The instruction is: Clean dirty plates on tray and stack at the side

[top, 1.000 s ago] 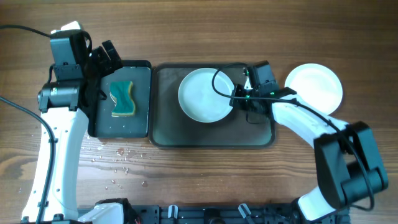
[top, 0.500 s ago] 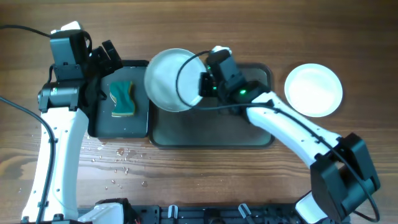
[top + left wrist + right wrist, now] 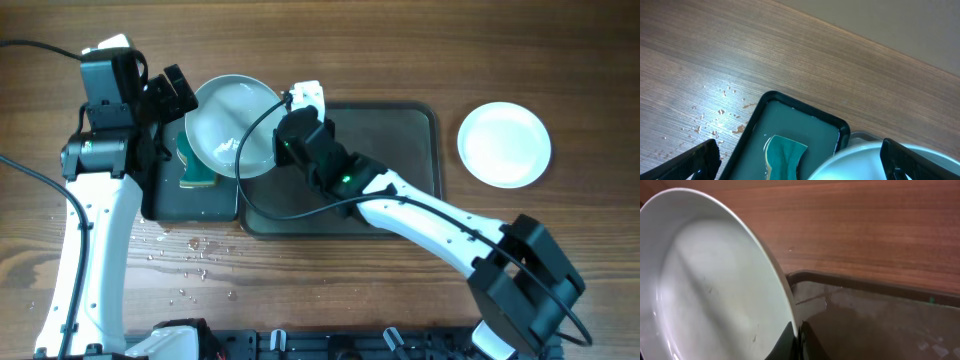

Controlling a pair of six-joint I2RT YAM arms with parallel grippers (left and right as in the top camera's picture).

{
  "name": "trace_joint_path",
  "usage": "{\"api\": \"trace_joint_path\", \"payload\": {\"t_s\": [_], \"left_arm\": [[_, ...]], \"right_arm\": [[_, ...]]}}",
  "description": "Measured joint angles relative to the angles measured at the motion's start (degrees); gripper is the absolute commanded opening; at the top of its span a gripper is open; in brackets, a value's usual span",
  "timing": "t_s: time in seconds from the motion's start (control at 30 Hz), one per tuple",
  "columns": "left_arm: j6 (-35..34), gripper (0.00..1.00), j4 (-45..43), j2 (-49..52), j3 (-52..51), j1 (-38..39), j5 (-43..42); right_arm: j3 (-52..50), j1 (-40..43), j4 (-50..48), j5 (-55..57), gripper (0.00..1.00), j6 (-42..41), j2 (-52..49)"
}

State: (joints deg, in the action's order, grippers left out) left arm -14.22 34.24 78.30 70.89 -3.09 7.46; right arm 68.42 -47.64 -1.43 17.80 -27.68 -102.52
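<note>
My right gripper is shut on the rim of a white plate and holds it tilted above the seam between the black tray and the grey-green tray. The plate fills the left of the right wrist view, pinched between the fingers. Its edge shows in the left wrist view. My left gripper is open above the black tray's far end, with the fingers wide apart. Another white plate lies on the table at the right. A third plate is not in view.
A teal sponge lies in the wet black tray, partly under the held plate; it also shows in the left wrist view. Water drops speckle the wooden table in front of the black tray.
My right arm has carried the plate off the grey-green tray leftward, up over the black tray and sponge. The left arm has not moved.
</note>
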Motion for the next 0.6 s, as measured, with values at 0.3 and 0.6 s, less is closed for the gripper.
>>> {"api": "trace_joint_path", "payload": {"t_s": [0.3, 0.6], "left_arm": [[0.0, 1.0, 0.02, 0.0, 0.0, 0.0, 0.0], [0.0, 1.0, 0.0, 0.0, 0.0, 0.0, 0.0]], "right_arm": [[0.09, -1.09, -12.39, 3.91, 0.05, 6.67, -6.12], [0.09, -2.73, -21.86, 4.83, 0.05, 19.71, -8.76]]}}
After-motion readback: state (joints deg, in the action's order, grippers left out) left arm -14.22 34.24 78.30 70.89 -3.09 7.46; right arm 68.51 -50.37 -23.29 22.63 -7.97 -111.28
